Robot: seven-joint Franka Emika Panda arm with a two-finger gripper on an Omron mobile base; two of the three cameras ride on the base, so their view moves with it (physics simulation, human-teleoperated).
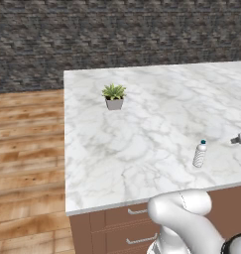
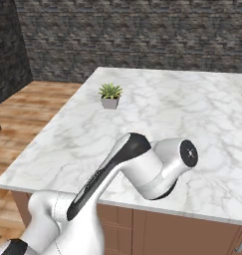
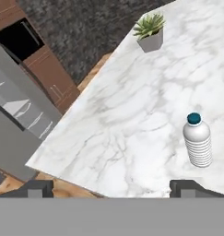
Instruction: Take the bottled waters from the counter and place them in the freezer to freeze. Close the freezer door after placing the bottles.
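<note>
The end effector [image 3: 111, 186] hangs over the counter [image 1: 142, 129] with its tips spread wide and nothing between them, so the first pickup looks to be the step in hand. From left to right: one potted plant [image 1: 114, 96], one upright bottled water [image 1: 200, 154] near the front edge, and the gripper's own tips cut off at the frame's side. Next it must drop and straddle the standing bottle.

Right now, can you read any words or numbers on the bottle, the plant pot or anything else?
None can be read.
Bottle: clear ribbed sides and a teal cap, no label.
Plant pot: plain grey, nothing written.
Counter: only grey veins in the marble.
Fridge: plain grey, no sign that can be made out.
</note>
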